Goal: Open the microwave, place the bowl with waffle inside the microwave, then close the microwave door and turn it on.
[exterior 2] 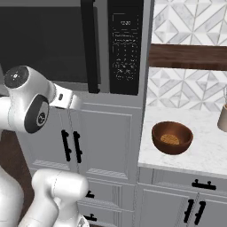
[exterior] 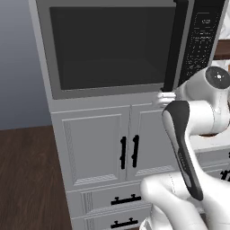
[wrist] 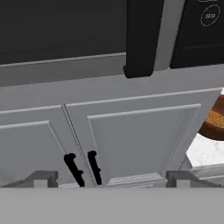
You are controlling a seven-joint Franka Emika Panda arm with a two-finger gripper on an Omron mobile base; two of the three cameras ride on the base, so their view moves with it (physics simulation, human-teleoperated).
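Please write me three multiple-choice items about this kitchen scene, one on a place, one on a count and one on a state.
1. Where is the bowl with waffle?
A. inside the microwave
B. on the white counter right of the microwave
C. on the floor

2. How many black handles are on the pair of cabinet doors directly below the microwave?
A. one
B. two
C. four

3. How is the microwave door?
A. shut
B. swung fully open
C. removed

Answers:
1 B, the bowl rests on the counter in the right base view.
2 B, two vertical bars sit side by side.
3 A, the dark glass lies flush in its frame, handle beside the keypad.
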